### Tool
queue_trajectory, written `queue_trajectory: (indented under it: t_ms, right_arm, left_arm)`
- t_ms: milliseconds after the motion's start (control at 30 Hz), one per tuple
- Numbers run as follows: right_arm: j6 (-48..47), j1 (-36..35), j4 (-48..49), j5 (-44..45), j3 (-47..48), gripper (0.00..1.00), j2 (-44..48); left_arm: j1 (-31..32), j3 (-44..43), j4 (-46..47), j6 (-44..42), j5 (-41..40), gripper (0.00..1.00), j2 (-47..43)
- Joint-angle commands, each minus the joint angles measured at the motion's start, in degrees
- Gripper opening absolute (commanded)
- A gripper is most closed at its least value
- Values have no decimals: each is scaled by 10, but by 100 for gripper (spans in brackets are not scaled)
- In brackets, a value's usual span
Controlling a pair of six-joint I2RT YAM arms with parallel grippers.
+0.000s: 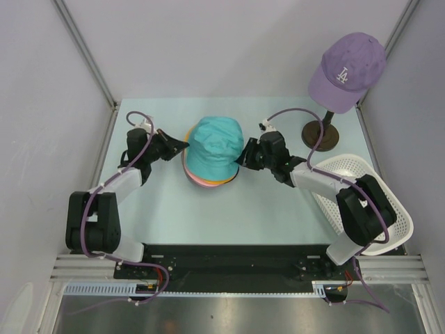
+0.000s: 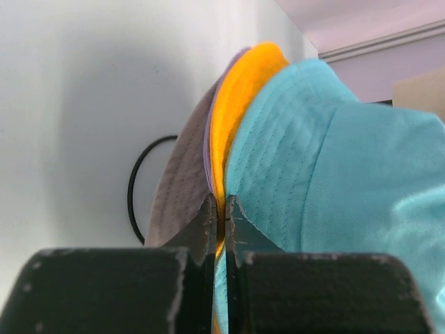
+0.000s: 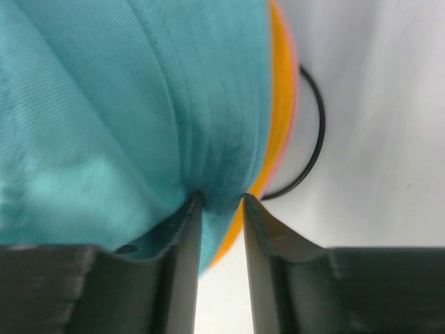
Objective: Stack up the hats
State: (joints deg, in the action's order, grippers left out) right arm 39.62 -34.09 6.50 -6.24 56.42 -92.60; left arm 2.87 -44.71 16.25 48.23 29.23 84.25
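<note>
Top external view: your two arms reached in from the near edge toward one pile at mid-table.
White basket [image 1: 389, 209]: nearest of the objects, beside your right arm's base and apart from the hats.
Left gripper [image 1: 184, 146]: sat at the pile's left brim edge. Its wrist view showed the jaws pressed together, with a sliver of the orange hat [image 2: 243, 90] brim pinched in the seam.
Right gripper [image 1: 242, 156]: sat at the opposite brim edge. Its jaws stood apart, straddling the teal hat [image 1: 215, 147] brim without visibly squeezing it.
Hats: teal was on top, crown up. The brims of the orange and the pink hat [image 3: 295, 83] peeked out beneath, and the greyish hat [image 2: 177, 202] looked lowest.
Key relation: the pile lay directly between your grippers, inward of each and equally near both. Being round, it offered no long axis to favour.
Judgement: stacking looked done. You would need to release the left pinch before backing either gripper outward, or the held brim could drag the pile.
Purple baseball cap [image 1: 348, 68]: farthest, on its stand [image 1: 321, 132], well apart from the pile.
</note>
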Motion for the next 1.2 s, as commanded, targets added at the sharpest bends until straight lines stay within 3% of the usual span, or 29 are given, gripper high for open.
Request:
queue_trajectory:
  t_ms: [0, 167, 367, 433, 600, 667, 800, 867, 1033, 1167]
  right_arm:
    - [-94, -55, -149, -65, -24, 46, -27]
    - [-127, -73, -188, -46, -32, 59, 5]
    - [-160, -65, -267, 3, -72, 72, 158]
    - [-161, -51, -284, 2, -73, 75, 224]
    - [-143, 43, -258, -42, -34, 75, 283]
    - [-132, 74, -232, -81, -18, 75, 264]
    - [-106, 104, -111, -129, 18, 75, 195]
    - [-96, 111, -75, -152, 41, 74, 147]
    - [-39, 135, 67, -192, 82, 74, 39]
    - [-9, 151, 134, -247, 104, 72, -23]
  left_arm:
    - [2, -15, -56, -50, -22, 0, 36]
    - [2, -65, -54, -59, -9, 0, 78]
    - [2, -146, -74, -115, 24, 1, 108]
    - [1, -164, -100, -151, 35, 6, 106]
    - [0, -200, -158, -197, 31, 40, 73]
    - [-5, -206, -190, -202, 9, 58, 51]
    - [-23, -193, -231, -198, -57, 75, -5]
    - [-43, -173, -229, -189, -61, 77, -28]
    - [-45, -64, -120, -118, 83, 73, -75]
    - [-42, 12, -74, -88, 103, 73, -102]
